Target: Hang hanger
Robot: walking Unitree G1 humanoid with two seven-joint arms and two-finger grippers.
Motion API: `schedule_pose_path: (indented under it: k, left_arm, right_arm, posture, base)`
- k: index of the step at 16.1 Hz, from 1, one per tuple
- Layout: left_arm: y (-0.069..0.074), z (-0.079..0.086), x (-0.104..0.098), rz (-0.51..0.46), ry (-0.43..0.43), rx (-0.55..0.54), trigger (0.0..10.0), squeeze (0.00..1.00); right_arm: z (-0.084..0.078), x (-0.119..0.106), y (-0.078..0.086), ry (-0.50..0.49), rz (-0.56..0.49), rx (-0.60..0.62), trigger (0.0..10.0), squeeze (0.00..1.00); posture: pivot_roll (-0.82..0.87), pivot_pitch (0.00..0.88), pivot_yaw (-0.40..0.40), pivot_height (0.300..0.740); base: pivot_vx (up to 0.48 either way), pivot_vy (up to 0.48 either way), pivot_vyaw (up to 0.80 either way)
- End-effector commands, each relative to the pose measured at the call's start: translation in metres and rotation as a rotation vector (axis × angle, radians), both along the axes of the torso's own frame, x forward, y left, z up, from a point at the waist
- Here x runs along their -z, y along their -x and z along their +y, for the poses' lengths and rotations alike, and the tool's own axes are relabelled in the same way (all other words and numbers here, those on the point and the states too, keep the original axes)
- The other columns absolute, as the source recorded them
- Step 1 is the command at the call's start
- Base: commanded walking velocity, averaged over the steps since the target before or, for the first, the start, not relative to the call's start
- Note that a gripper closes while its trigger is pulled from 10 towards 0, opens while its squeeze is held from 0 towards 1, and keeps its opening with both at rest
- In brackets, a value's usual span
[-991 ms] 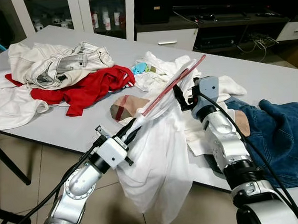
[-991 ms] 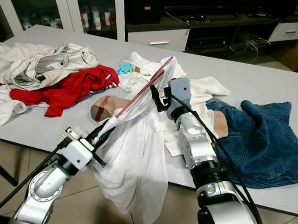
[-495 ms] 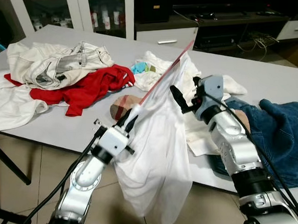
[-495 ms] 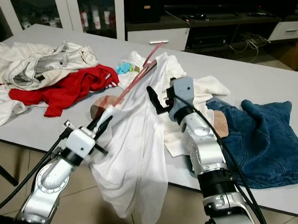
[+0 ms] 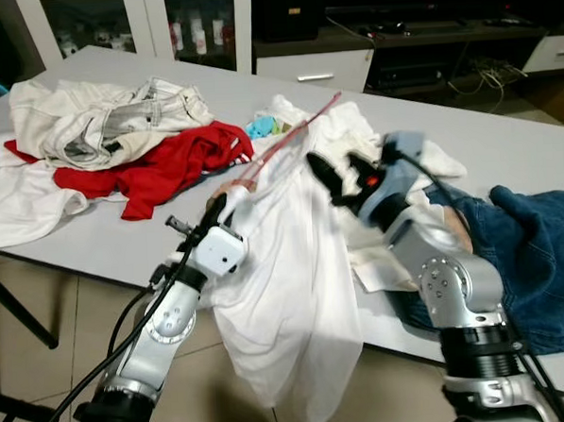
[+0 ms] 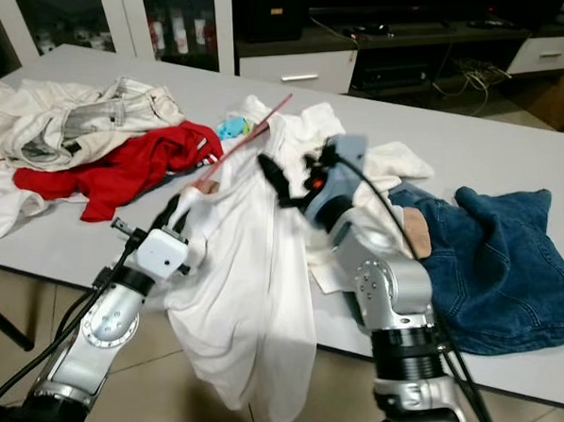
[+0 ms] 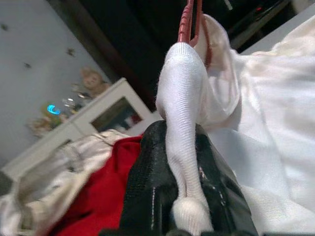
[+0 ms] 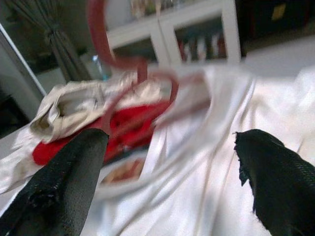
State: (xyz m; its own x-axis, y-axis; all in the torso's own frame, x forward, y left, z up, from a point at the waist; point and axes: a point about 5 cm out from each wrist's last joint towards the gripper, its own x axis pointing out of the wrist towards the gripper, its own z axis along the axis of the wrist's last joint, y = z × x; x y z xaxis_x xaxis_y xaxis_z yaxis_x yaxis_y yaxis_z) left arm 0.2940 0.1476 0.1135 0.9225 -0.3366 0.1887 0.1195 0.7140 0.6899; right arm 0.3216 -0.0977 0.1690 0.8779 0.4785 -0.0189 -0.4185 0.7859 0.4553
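At near table edge, left gripper (image 5: 227, 206) pinches white shirt (image 5: 296, 295) draped on red hanger (image 5: 292, 135), whose long axis runs up and far-right; right gripper (image 5: 342, 175), jaws spread, sits just right of it, nearer the hook

Clothes pile (image 5: 117, 134) on table (image 5: 534, 150) at left, jeans (image 5: 531, 264) at right, hanger (image 5: 288, 140) with shirt (image 5: 295, 286) between

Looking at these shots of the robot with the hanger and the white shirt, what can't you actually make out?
- Red hanger: its near end lies under the white shirt in the eye views.
- Right gripper: motion-blurred in the eye views, and its wrist view is blurred too.
- Left gripper: shirt fabric covers the gap between its fingers, so what lies inside is hidden.
- Cabinet contents: too small to identify.
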Motion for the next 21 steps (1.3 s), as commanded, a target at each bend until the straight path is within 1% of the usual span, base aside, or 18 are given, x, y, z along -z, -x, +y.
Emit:
schedule_pose_path:
  k: [1,4,6,9,12,13,16,18,20,21]
  left_arm:
    - [-0.003,-0.006,-0.006,-0.052,-0.025,0.007,10.0,0.00]
    - [-0.002,-0.015,-0.005,-0.081,-0.078,0.035,10.0,0.00]
    - [0.002,-0.019,-0.001,-0.101,-0.109,0.047,10.0,0.00]
    - [0.004,-0.019,0.001,-0.111,-0.116,0.046,10.0,0.00]
    - [0.005,-0.021,-0.001,-0.130,-0.115,0.052,10.0,0.00]
    - [0.004,-0.023,-0.002,-0.147,-0.109,0.051,10.0,0.00]
    - [0.004,-0.025,-0.004,-0.158,-0.107,0.058,10.0,0.00]
    - [0.005,-0.030,-0.005,-0.172,-0.110,0.084,10.0,0.00]
    - [0.006,-0.035,-0.006,-0.188,-0.124,0.109,10.0,0.00]
    - [0.006,-0.035,-0.006,-0.189,-0.126,0.111,10.0,0.00]
  right_arm:
    - [-0.001,0.002,0.001,-0.045,0.055,-0.006,10.0,0.00]
    - [0.010,0.001,0.000,-0.147,0.122,-0.052,10.0,0.00]
    - [0.011,-0.009,-0.005,-0.236,0.151,-0.042,10.0,0.00]
    - [0.012,-0.017,-0.008,-0.303,0.165,-0.048,10.0,0.00]
    - [0.021,-0.013,-0.005,-0.298,0.205,-0.081,10.0,0.00]
    - [0.023,-0.010,-0.004,-0.300,0.242,-0.087,10.0,0.00]
    - [0.024,-0.009,-0.003,-0.298,0.264,-0.093,10.0,0.00]
    - [0.028,-0.010,-0.003,-0.285,0.266,-0.105,10.0,0.00]
    - [0.028,-0.010,-0.005,-0.282,0.272,-0.089,10.0,0.00]
    - [0.028,-0.010,-0.006,-0.282,0.272,-0.087,9.3,0.00]
  posture:
    - [0.00,0.000,-0.078,0.740]
    - [0.00,0.000,-0.080,0.740]
    - [0.00,0.000,-0.084,0.740]
    - [0.00,0.000,-0.088,0.740]
    - [0.00,0.000,-0.090,0.740]
    - [0.00,0.000,-0.091,0.740]
    - [0.00,0.000,-0.090,0.740]
    - [0.00,0.000,-0.090,0.740]
    - [0.00,0.000,-0.087,0.740]
    - [0.00,0.000,-0.087,0.740]
  base:
    - [0.000,0.000,0.00]
    - [0.000,0.000,0.00]
    - [0.000,0.000,0.00]
    - [0.000,0.000,0.00]
    - [0.000,0.000,0.00]
    - [0.000,0.000,0.00]
    - [0.000,0.000,0.00]
    - [0.000,0.000,0.00]
    - [0.000,0.000,0.00]
    - [0.000,0.000,0.00]
